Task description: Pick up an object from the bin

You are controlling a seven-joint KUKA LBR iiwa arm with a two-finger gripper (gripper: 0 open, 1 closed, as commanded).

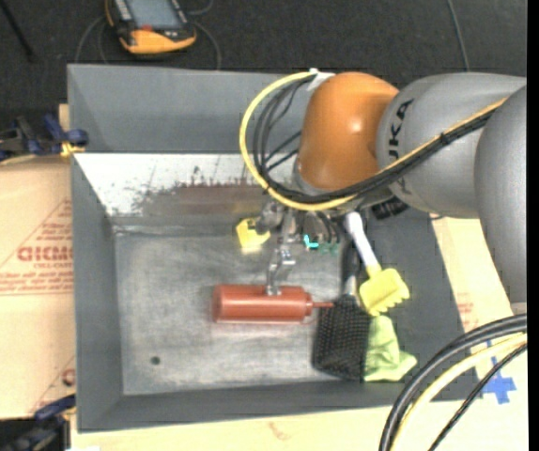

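Note:
My gripper (278,272) hangs below the arm's orange cover, near the middle of the bin. Its lower end reaches down to the top edge of a red cylindrical bottle (260,304). The bottle lies on its side on the bin floor, its narrow tip pointing right. A small yellow piece (248,235) sits just left of the gripper, near the back wall. To the right lies a white-handled brush with a yellow head (382,290).
A black mesh pad (339,338) leans in the front right corner, with a yellow-green cloth (389,355) beside it. The arm and its cables cover the bin's back right part.

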